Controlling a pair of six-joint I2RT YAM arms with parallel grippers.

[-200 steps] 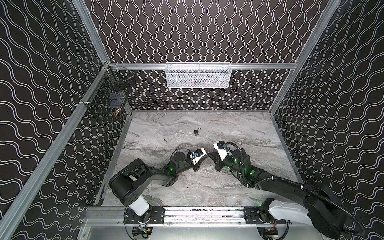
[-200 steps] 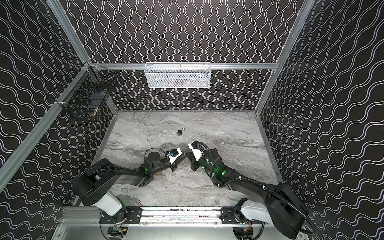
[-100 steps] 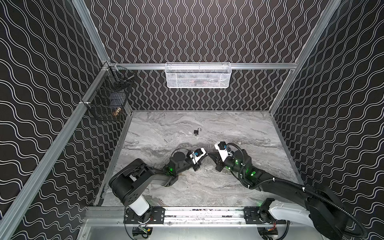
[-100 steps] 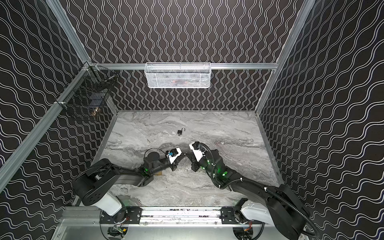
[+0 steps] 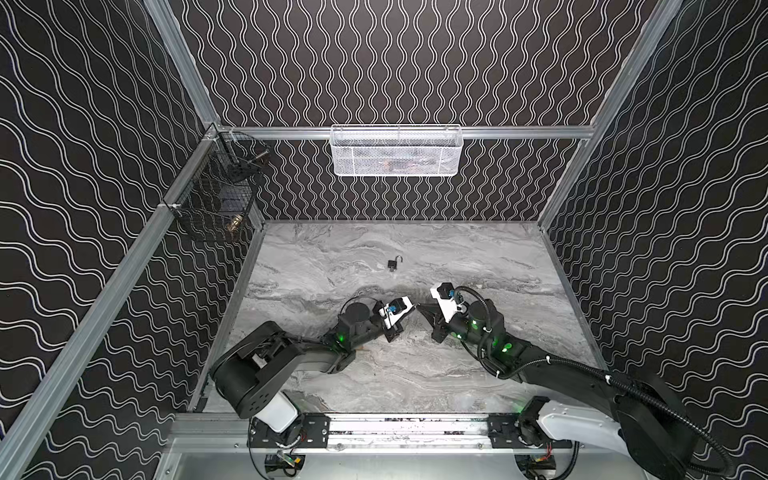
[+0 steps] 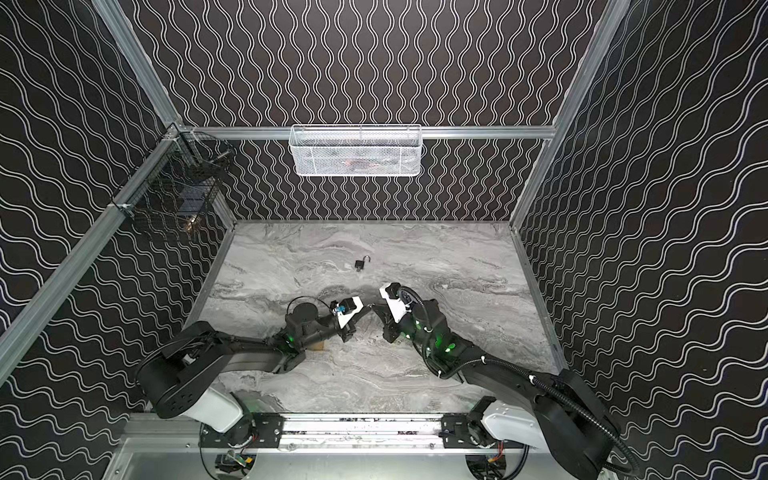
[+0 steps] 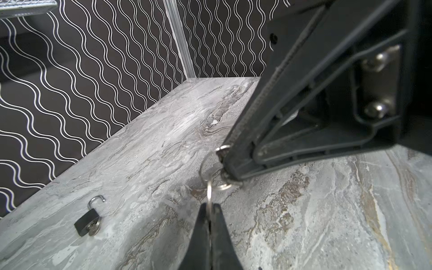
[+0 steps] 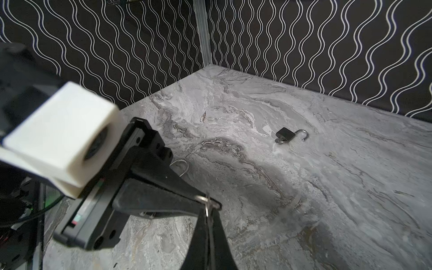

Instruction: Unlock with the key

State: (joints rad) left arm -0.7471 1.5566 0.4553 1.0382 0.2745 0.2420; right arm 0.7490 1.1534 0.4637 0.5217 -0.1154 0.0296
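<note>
Key bunch (image 7: pixel 209 195), a few steel rings linked with thin metal pieces, hangs between my two pincers low over the marble tabletop (image 5: pixel 415 374), in its front half and near the middle. My left pincer (image 7: pixel 210 208) is clamped on it. Its two black fingers pinch a thin flat piece seen edge-on, and I cannot tell whether that piece is the key's blade or a ring. My right pincer (image 7: pixel 230 167) comes in from the opposite side. Its jaws are pressed together on another part of the same bunch, and a larger ring curves out beside its tip. In both top views the two tips meet nose to nose. My left arm lies low across the table from the left and my right arm from the right.

Farther back, well apart from the bunch, the small black padlock (image 7: pixel 86 221) lies flat on the marble with its shackle swung open. No pincer touches it.

Beyond that, a white mesh basket (image 5: pixel 395 151) hangs on the rail of the back wall. A black wire basket (image 5: pixel 216 208) hangs on the left wall near the corner. What lies inside either one is too dim to tell.
</note>
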